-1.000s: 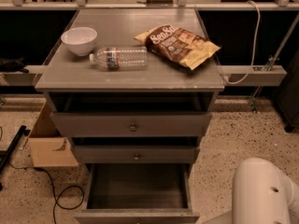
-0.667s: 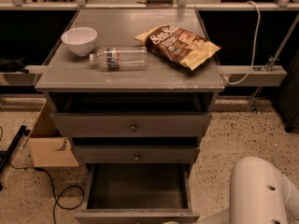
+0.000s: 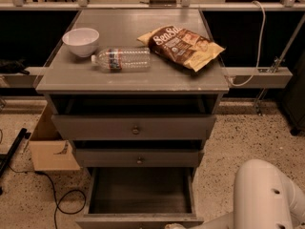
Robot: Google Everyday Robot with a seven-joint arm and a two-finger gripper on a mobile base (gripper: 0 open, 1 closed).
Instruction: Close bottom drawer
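Observation:
The grey cabinet has three drawers. The bottom drawer (image 3: 139, 193) is pulled far out toward me. Its inside is empty, and its front panel (image 3: 138, 220) lies at the bottom edge of the camera view, with the knob out of view. The middle drawer (image 3: 138, 158) and the top drawer (image 3: 136, 127) stand slightly out, each with a small round knob. My white arm (image 3: 264, 197) fills the lower right corner. My gripper (image 3: 175, 226) barely shows at the bottom edge, in front of the right half of the bottom drawer's front panel.
On the cabinet top (image 3: 66, 75) stand a white bowl (image 3: 80, 41), a lying plastic bottle (image 3: 122, 59) and a brown snack bag (image 3: 182, 46). A cardboard box (image 3: 50, 147) stands on the floor to the left, beside a black cable (image 3: 56, 202). A white cable (image 3: 252, 56) hangs at the right.

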